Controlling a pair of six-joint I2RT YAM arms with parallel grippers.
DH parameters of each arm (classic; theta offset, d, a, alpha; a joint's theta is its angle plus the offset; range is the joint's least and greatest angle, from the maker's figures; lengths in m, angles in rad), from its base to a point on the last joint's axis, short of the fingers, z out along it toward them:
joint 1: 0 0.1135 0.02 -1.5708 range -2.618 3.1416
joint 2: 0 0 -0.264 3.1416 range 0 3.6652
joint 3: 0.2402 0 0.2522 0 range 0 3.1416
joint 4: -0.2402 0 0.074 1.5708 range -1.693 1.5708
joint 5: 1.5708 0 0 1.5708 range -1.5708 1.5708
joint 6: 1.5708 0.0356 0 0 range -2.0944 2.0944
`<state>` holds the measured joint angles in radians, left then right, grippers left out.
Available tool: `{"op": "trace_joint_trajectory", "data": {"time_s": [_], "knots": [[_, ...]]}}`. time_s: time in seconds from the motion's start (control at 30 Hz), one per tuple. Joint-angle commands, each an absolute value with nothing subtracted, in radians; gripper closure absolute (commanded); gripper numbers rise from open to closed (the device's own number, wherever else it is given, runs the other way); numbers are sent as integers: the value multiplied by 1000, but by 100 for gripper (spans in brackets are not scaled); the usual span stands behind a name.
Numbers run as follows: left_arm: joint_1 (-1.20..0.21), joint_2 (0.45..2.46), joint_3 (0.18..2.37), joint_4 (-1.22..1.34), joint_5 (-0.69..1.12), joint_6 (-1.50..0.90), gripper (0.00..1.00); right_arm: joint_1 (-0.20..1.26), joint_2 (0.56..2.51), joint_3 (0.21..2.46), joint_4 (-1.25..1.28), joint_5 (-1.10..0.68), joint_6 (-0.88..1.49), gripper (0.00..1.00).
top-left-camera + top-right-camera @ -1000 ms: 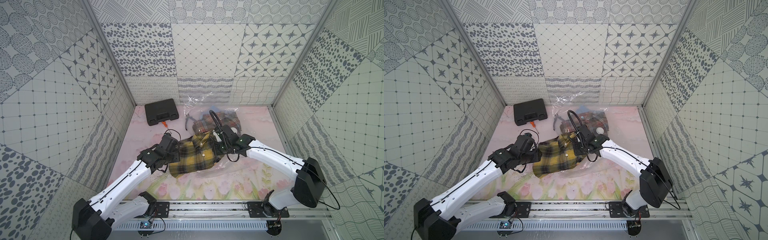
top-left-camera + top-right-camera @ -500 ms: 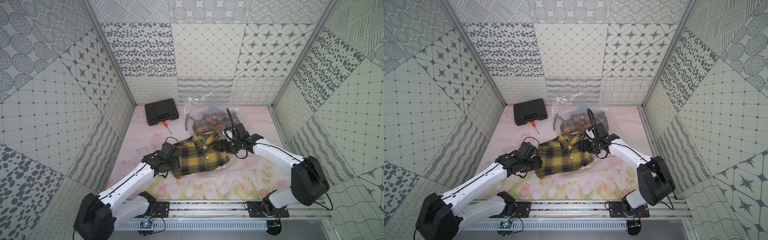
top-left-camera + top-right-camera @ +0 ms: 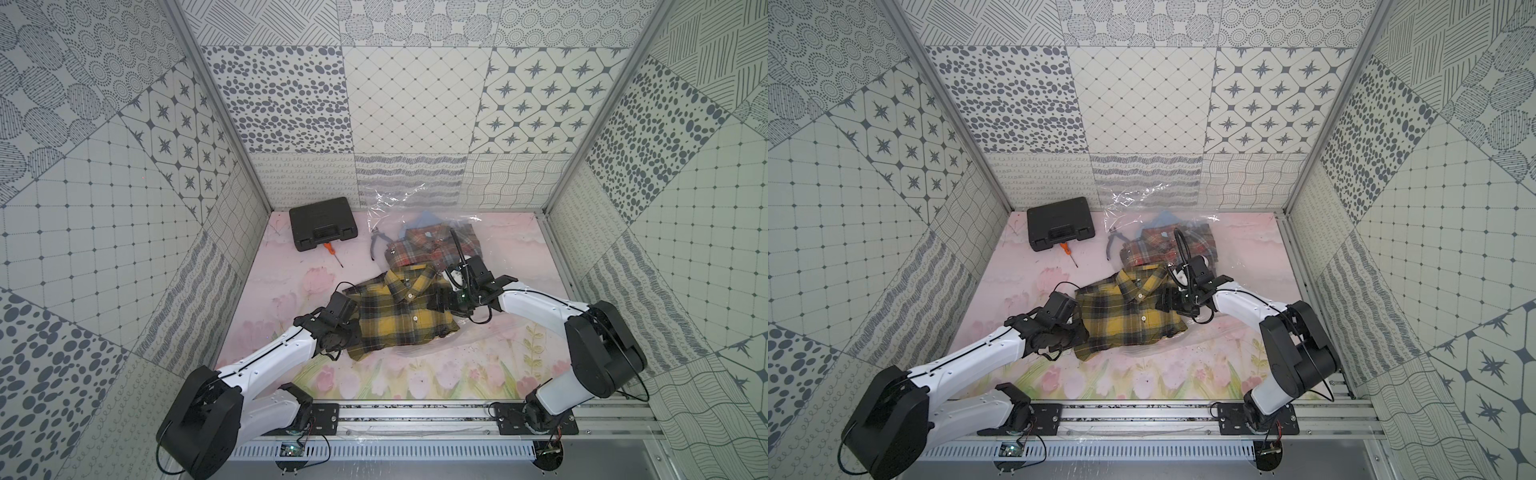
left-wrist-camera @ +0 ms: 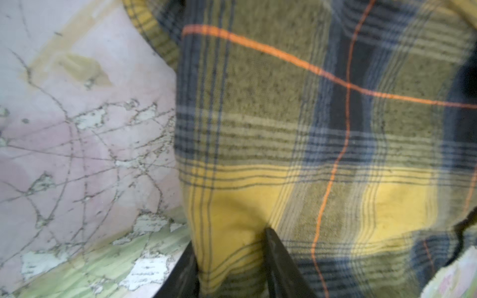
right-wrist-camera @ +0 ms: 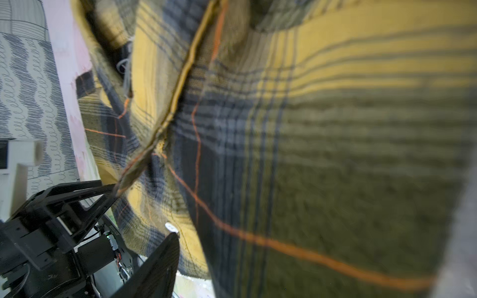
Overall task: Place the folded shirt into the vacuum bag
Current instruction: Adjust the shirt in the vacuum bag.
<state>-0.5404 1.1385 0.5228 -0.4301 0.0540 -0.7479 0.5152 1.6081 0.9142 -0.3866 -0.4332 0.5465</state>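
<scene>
The folded shirt (image 3: 399, 316) (image 3: 1129, 316), yellow and dark plaid, lies on the table's middle with its collar toward the vacuum bag (image 3: 386, 208) (image 3: 1229, 249), a clear crinkly sheet at the back. My left gripper (image 3: 353, 330) (image 3: 1079, 328) (image 4: 232, 263) is part open at the shirt's (image 4: 309, 129) left edge, with cloth between both fingers. It shows the same way in the left wrist view. My right gripper (image 3: 440, 301) (image 3: 1163, 303) stands open at the shirt's right edge. One finger (image 5: 160, 258) shows beside the cloth (image 5: 309, 129), which hides the other.
Inside the bag lie a red plaid shirt (image 3: 428, 249) and something blue. A black tool case (image 3: 323, 222), an orange screwdriver (image 3: 332, 253) and pliers (image 3: 378, 245) sit at the back left. Patterned walls close in on three sides.
My right gripper has gone from shut to open at the shirt's right edge. The shirt has spread flatter on the table, and the left gripper has come down to its left edge.
</scene>
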Motion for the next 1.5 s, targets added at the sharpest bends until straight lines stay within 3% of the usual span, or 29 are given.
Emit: {"op": "trace_joint_trajectory", "data": {"time_s": [0.0,0.13,0.27,0.53,0.8,0.97,1.07,1.13,1.23,1.3,1.47], "knots": [[-535,1144,524,-408,94,-734,62,541,1670,970,-325,-408,546,26],[-535,1192,560,-441,82,-704,50,543,1713,999,-363,-367,520,31],[-525,1215,574,-440,78,-686,47,544,1714,1003,-386,-375,504,38],[-372,1078,696,-645,17,-604,35,505,1574,1021,-532,-357,456,25],[-333,1258,736,-503,24,-587,36,482,1548,1105,-648,-253,381,28],[-332,1369,768,-375,57,-569,46,488,1624,1147,-630,-213,358,32],[-333,1419,772,-303,107,-566,55,492,1674,1185,-611,-236,349,41],[-333,1442,768,-272,144,-567,63,501,1697,1213,-606,-239,340,53],[-333,1434,755,-257,176,-577,88,511,1683,1237,-586,-256,341,74],[-333,1387,730,-247,184,-585,99,511,1656,1244,-563,-284,337,85],[-333,1198,667,-285,122,-639,100,510,1619,1262,-518,-373,323,94]]}}
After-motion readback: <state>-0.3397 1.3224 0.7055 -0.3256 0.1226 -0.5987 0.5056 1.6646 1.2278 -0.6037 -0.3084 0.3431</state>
